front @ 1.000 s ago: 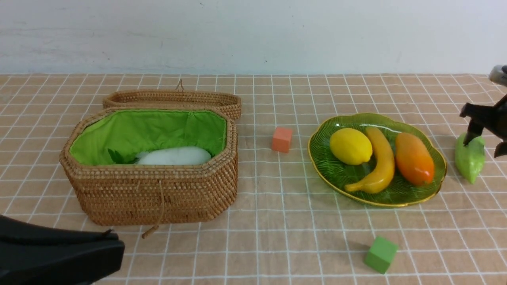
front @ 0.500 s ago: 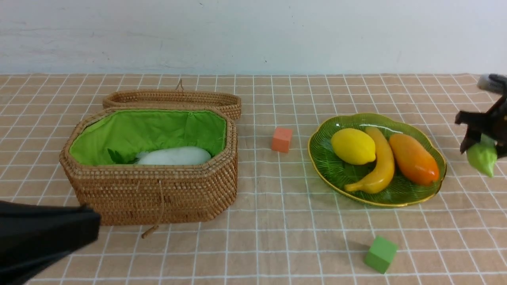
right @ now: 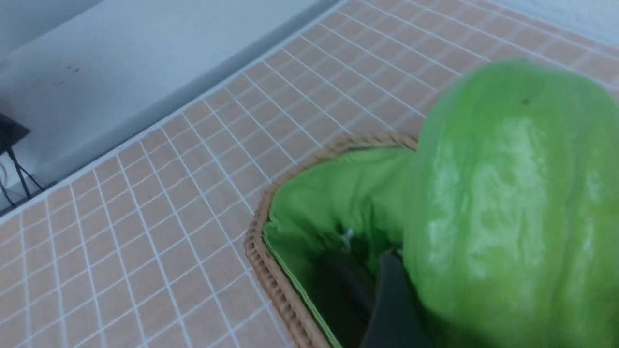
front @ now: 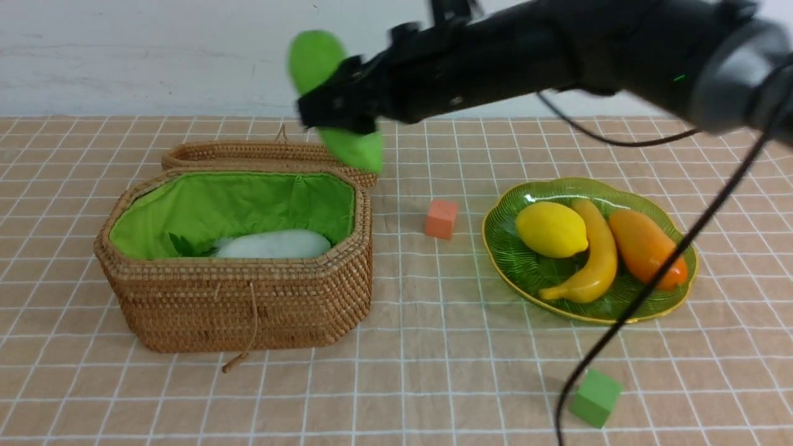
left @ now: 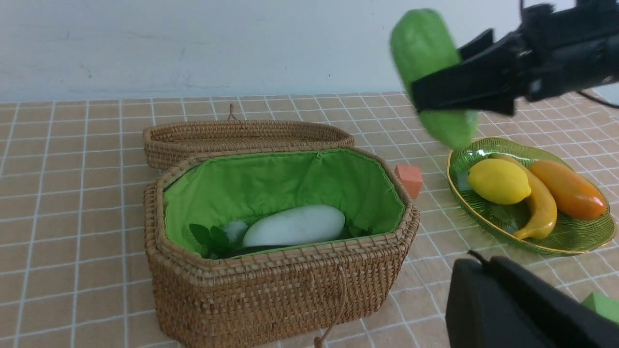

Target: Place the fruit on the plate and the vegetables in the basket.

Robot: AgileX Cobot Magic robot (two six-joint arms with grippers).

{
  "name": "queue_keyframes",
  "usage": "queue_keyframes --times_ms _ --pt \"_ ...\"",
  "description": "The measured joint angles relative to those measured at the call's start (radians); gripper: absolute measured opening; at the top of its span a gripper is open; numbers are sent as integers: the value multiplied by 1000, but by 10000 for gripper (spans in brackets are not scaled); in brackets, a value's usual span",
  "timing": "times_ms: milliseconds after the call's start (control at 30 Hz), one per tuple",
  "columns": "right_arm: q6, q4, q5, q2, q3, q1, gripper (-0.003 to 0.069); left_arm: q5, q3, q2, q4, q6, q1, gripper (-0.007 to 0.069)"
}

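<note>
Swept across from the far right edge of the table, where it lay beside the plate a second ago, the pale green vegetable (front: 334, 93) now hangs high in the air near the right end of the basket (front: 248, 303), toward its back rim. It is carried tilted, pointed end down, with the right gripper (front: 337, 108) clamped across its middle; the jaws stand fairly wide because the body between them is thick. Gripping at the waist probably keeps the glossy, ridged piece from pivoting or slipping out during the fast swing, and the height gives clearance over the wicker rim and the lid (front: 266, 155) lying open behind.

Inside the green lining a white radish (front: 272, 244) with its leaves already rests, and something dark shows beside it in the left wrist view, though what it is cannot be made out. Room remains in the basket, which seems the likely drop spot.

On the plate (front: 619, 310) sit the lemon (front: 550, 229), banana (front: 591, 260) and mango (front: 644, 248), so the fruit half looks finished.

An orange-pink cube (front: 441, 218) and a green cube (front: 596, 398) lie apart on the cloth. The left gripper (left: 512, 309) has left the front view and now waits high above the table, shut and empty.
</note>
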Motion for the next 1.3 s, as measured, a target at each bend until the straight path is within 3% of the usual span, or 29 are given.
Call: queue_keyframes --times_ms 133,200,267,400,467,500,600,667,700,733,767,800,900,1133,1300 --pt "-145 21 -168 76 3 99 442 5 0 0 0 9 0 -3" --pt "-177 23 -229 104 5 138 506 9 0 0 -7 23 0 -1" --pt "-181 25 -234 103 5 147 615 9 0 0 -20 44 0 0" --pt "-80 13 -144 60 7 124 668 8 0 0 -34 81 0 0" --pt "162 -80 71 -37 7 61 627 -1 0 -2 -62 117 0 0" --pt "182 -90 71 -37 7 55 627 -2 0 -2 -69 122 0 0" --pt "516 -328 383 -174 6 -42 457 -90 41 -49 -140 172 0 2" --pt "623 -488 519 -232 6 -71 309 -186 92 -111 -179 199 0 2" --pt "648 -517 547 -243 6 -74 277 -196 107 -118 -187 201 0 2" --pt "694 -615 634 -291 6 -77 154 -281 179 -185 -213 212 0 2" --pt "698 -625 634 -291 6 -77 139 -289 187 -193 -215 212 0 2" --pt "736 -689 660 -351 22 -75 32 -354 267 -259 -226 213 0 3" --pt "792 -745 664 -460 103 -74 -11 -422 373 -340 -230 204 0 4" --pt "933 -822 669 -837 457 -74 0 -488 573 -409 -222 194 0 8" --pt "981 -869 557 -1076 696 -74 6 -491 665 -409 -211 194 0 11"
